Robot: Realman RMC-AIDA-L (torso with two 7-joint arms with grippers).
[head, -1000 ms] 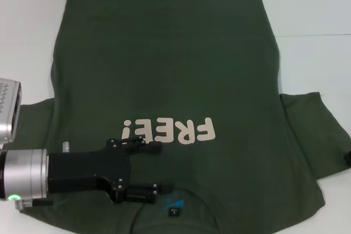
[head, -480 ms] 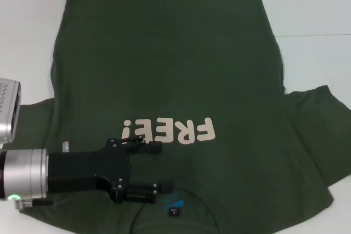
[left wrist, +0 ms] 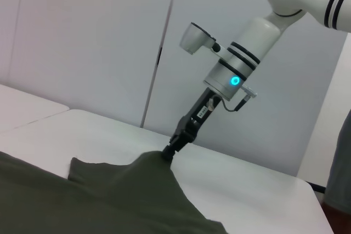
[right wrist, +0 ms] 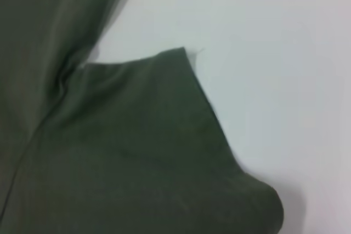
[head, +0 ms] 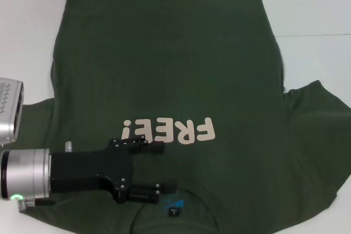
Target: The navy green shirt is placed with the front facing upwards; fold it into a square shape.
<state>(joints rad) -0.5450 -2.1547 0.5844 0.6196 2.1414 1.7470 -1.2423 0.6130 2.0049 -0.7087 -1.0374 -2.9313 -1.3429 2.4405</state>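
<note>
The left gripper (head: 156, 171) sits nearest the robot, its jaws spread apart and empty, hovering over the navy green shirt (head: 170, 80) just left of the collar label (head: 174, 210) and below the "FREE!" lettering (head: 168, 130). The shirt lies face up on the white table (head: 312, 15), collar toward the robot and hem at the far edge, body flat and unfolded. To the right of the lettering, the right sleeve (head: 318, 135) is lifted off the table into a peak. In the left wrist view the right gripper (left wrist: 171, 149) pinches that sleeve's corner, jaws pressed on the cloth. By my reading the first fold, sleeve inward, is only starting. Both side folds and the lengthwise fold remain to be done.
</note>
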